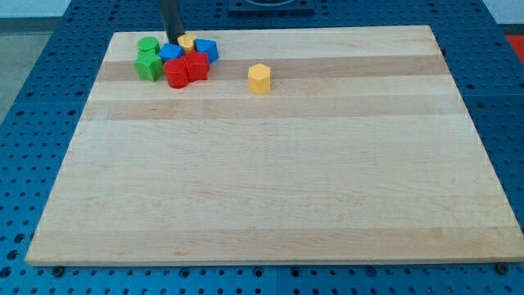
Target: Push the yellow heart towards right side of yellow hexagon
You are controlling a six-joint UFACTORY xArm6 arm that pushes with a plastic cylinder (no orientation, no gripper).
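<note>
The yellow hexagon (pixel 259 79) stands alone on the wooden board (pixel 270 164), near the view's top, a little left of centre. The yellow heart (pixel 187 41) is in plain view in a tight cluster at the view's top left, between the two blue blocks. My tip (pixel 176 41) comes down from the view's top edge and stands right beside the yellow heart, on its left, touching or nearly touching it. The heart lies well to the left of the hexagon.
The cluster holds two green blocks (pixel 149 61), two blue blocks (pixel 205 50) and two red blocks (pixel 187 70), all pressed together near the board's top left edge. A blue pegboard surface (pixel 33 123) surrounds the board.
</note>
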